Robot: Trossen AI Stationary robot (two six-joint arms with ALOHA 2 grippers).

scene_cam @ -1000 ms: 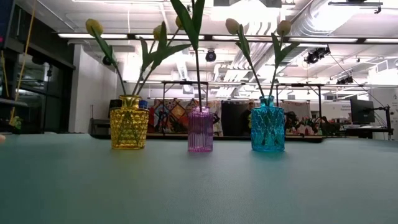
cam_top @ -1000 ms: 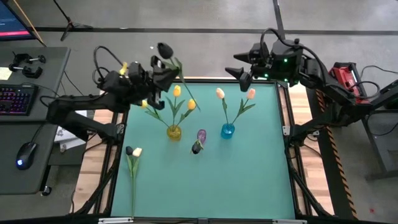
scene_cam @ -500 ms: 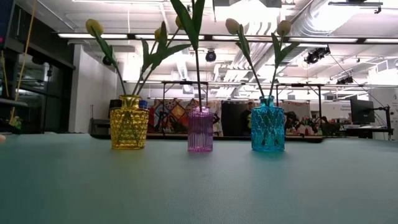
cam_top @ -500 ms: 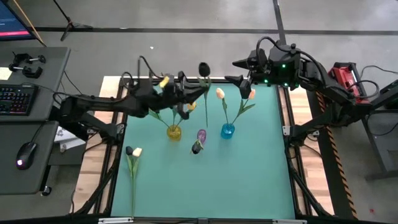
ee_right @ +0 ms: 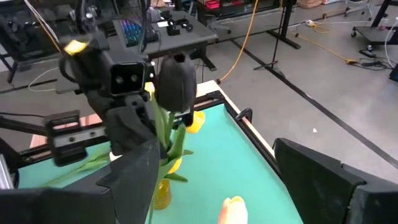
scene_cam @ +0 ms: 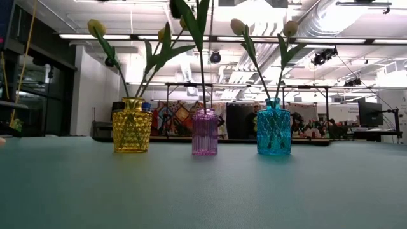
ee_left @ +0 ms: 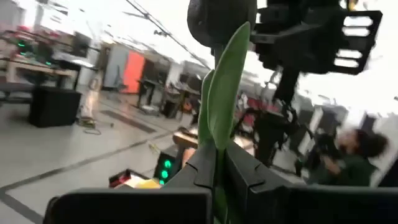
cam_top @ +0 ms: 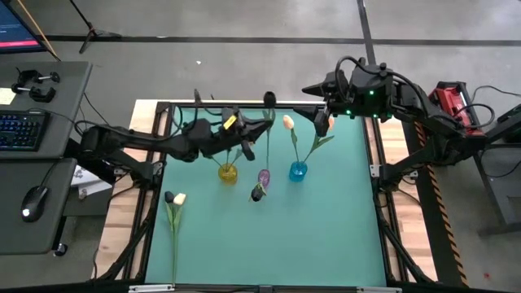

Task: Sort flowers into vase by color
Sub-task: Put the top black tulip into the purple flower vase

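My left gripper (cam_top: 247, 130) is over the table's far middle, shut on a dark purple-black tulip (cam_top: 269, 98) whose bud (ee_left: 221, 18) stands above the fingers. On the table stand a yellow vase (cam_top: 227, 172) with yellow tulips, a purple vase (cam_top: 263, 176) with one dark tulip (cam_top: 257, 193) and a blue vase (cam_top: 298, 171) with peach-pink tulips. A dark and a white tulip (cam_top: 172, 199) lie flat near the left edge. My right gripper (cam_top: 321, 94) hangs open over the far edge, beyond the blue vase. My left gripper pinches the dark tulip between its two fingers (ee_left: 202, 165), on the green stem and leaf (ee_left: 219, 134) a short way below the bud. The fingers reach level from the table's left, across the stem. The tulip is lifted clear and upright, and its thin stem (cam_top: 269, 138) hangs below the hold.
The three vases (scene_cam: 205, 131) stand in a row across the table's middle, with tall leaves and buds rising above them. The near half of the teal table (cam_top: 269, 244) is bare but for the two tulips lying at its left. A desk with a keyboard (cam_top: 20, 130) and mouse stands left of the table.
My left gripper has carried the dark tulip from above the far-left corner toward the table's right, and it now hangs past the yellow vase, over the far middle behind the purple vase. The tulip has swung from a tilt to upright in the hold. The vases have not moved.
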